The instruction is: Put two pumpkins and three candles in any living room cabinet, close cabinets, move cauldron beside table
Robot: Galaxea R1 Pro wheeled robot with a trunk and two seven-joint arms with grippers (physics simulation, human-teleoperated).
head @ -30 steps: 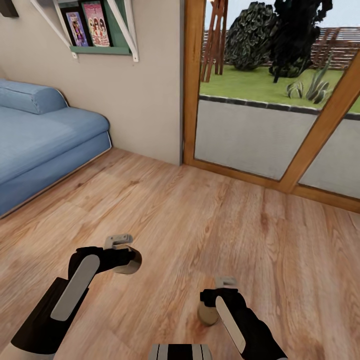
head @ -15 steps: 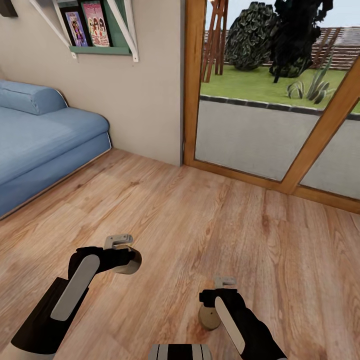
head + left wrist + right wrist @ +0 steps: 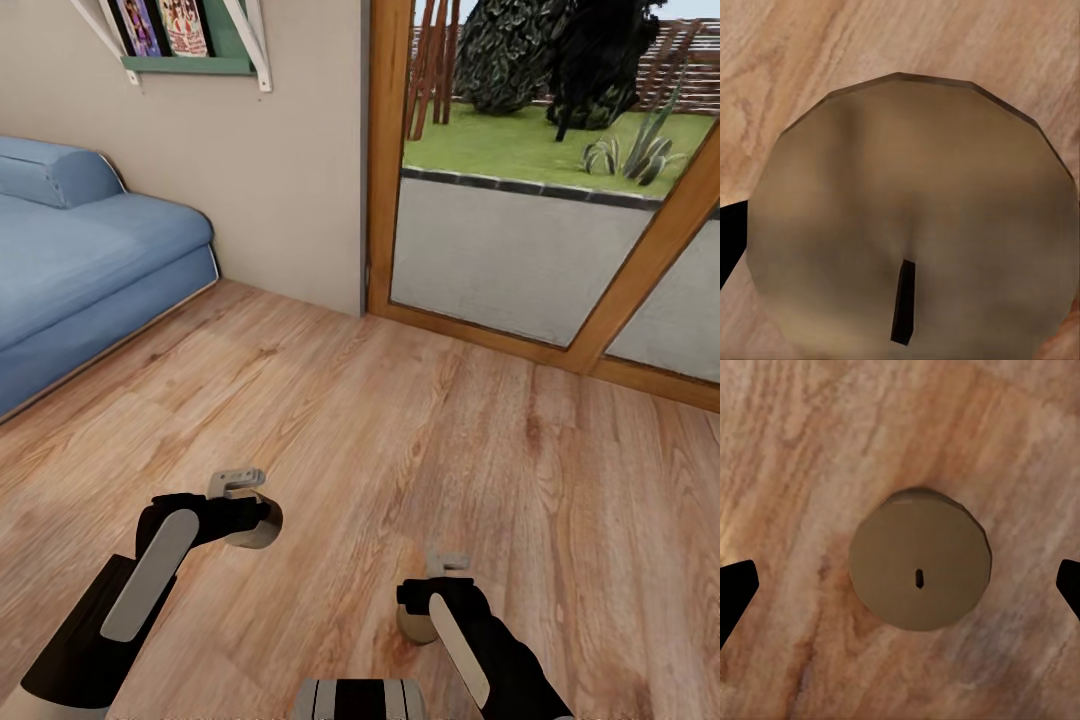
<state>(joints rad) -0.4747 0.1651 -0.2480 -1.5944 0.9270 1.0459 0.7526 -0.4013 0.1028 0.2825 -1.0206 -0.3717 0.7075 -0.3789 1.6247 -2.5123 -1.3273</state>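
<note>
The left end effector is clamped on a candle, held out over the plank floor at about 8 o'clock in the head view. In the left wrist view that candle sits very near the camera, its flat beige top facing the lens and its dark wick showing, with one black finger at its edge.

The right end effector hangs at about 6 o'clock in the head view, just over a second candle that appears to stand upright on the floor. In the right wrist view this candle is well below the camera, centred between two black fingertips that stand wide apart at the picture's edges and clear of it, so this end effector is spread wide and grasps nothing.

Outward from the arms, wood planks run in every direction. A blue sofa lies at 9 to 10 o'clock against a beige wall. A green shelf with white brackets, carrying books, hangs on that wall at 11 o'clock. A wood-framed glass door spans 12 to 3 o'clock, and through it a lawn with dark shrubs shows.
</note>
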